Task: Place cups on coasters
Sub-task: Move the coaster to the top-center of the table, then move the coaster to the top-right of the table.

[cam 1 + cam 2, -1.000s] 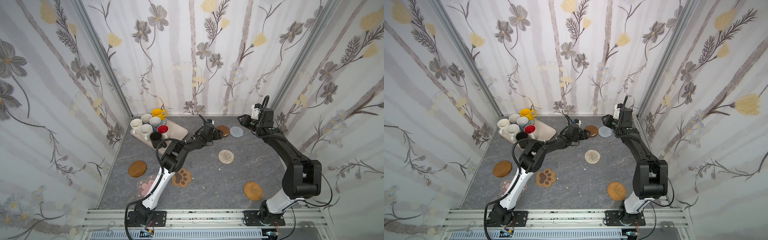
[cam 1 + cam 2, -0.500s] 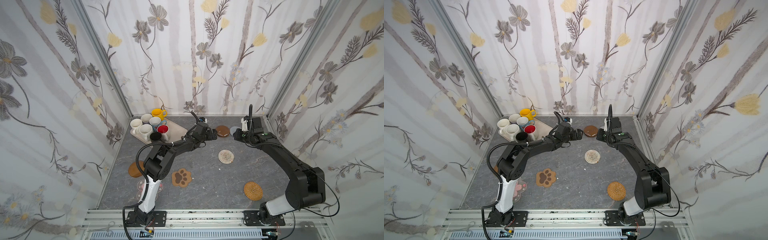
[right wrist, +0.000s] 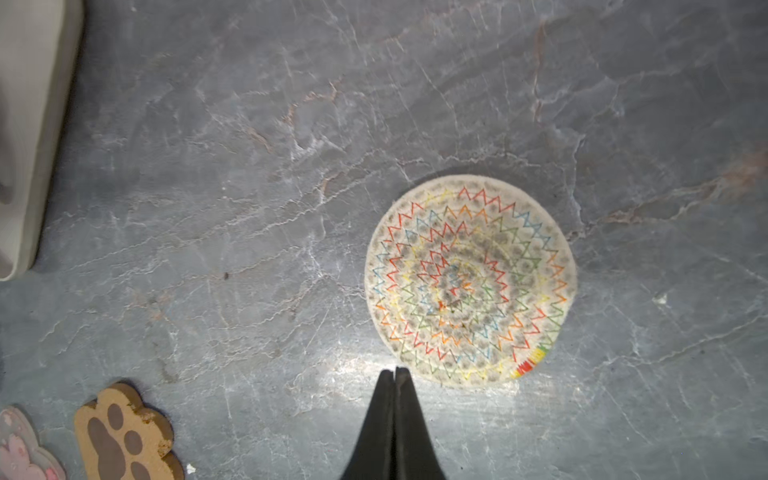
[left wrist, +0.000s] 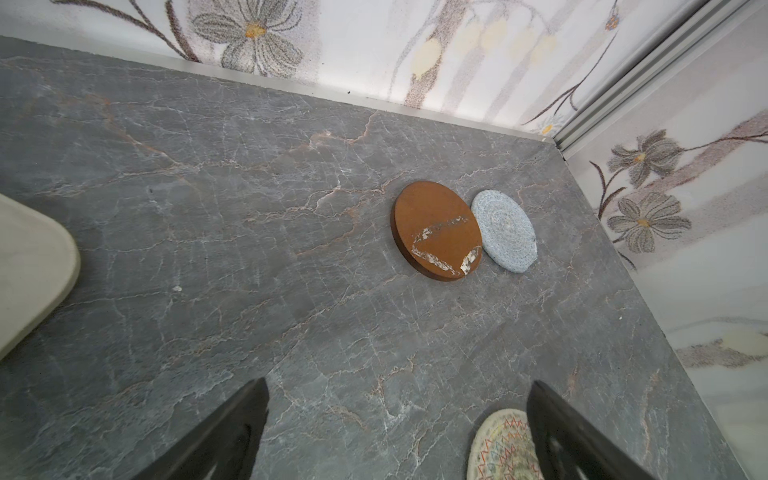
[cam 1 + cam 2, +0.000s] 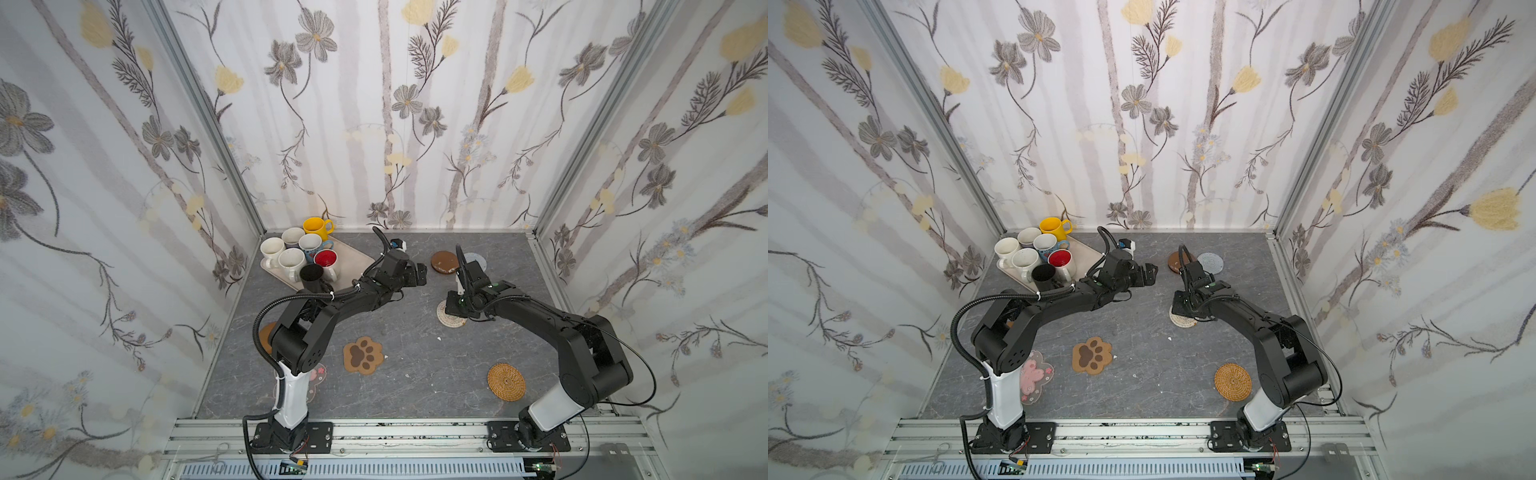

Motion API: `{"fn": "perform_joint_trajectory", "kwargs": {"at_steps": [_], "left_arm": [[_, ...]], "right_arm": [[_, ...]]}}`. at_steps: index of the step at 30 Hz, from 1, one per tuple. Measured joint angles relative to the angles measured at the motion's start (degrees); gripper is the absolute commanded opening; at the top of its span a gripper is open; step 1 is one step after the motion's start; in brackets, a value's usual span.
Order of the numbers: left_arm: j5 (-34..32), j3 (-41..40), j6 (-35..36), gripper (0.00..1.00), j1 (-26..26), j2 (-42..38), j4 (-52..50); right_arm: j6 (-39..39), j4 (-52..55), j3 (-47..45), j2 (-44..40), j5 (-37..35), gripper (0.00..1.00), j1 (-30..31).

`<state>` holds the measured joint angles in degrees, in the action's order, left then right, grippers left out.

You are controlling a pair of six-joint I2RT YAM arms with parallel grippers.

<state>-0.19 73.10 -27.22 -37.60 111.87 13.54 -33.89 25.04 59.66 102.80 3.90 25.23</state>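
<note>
Several cups stand together on the beige tray (image 5: 356, 261) at the back left, among them a yellow one (image 5: 317, 226), a black one (image 5: 311, 274) and a red-lined one (image 5: 325, 258). The coasters lie flat on the grey table: brown disc (image 4: 436, 230), grey round (image 4: 505, 230), beige woven round (image 3: 469, 282), golden round (image 5: 506, 381), paw (image 5: 363, 354), pink flower (image 5: 1034, 376). My left gripper (image 4: 399, 382) hovers open and empty between the tray and the brown disc. Over the near edge of the beige woven round, my right gripper (image 3: 394, 370) is shut on nothing.
Patterned walls close in the table on the back, left and right. A second brown disc (image 5: 266, 332) is mostly hidden behind the left arm. A metal rail (image 5: 395, 432) with both arm bases runs along the front edge.
My right arm swung from the back right corner to the beige woven round and its jaws closed. My left gripper opened wide and drew back slightly from the brown disc.
</note>
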Motion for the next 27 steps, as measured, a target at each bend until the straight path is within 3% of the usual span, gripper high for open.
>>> {"fn": "perform_joint_trajectory", "kwargs": {"at_steps": [8, 18, 27], "left_arm": [[-0.09, -6.08, 0.04, 1.0, -0.04, -1.88, -0.22], [-1.14, -6.86, 0.5, 1.0, -0.07, -3.34, -0.09], [-1.14, -7.02, 0.74, 1.0, -0.04, -4.0, -0.11]], "right_arm": [[-2.08, 0.09, -0.28, 5.77, 0.22, 0.0, -0.22], [0.09, -0.22, 5.29, 12.04, 0.72, 0.02, -2.6], [2.93, 0.15, 9.09, 14.75, 1.79, 0.02, -9.29]]}}
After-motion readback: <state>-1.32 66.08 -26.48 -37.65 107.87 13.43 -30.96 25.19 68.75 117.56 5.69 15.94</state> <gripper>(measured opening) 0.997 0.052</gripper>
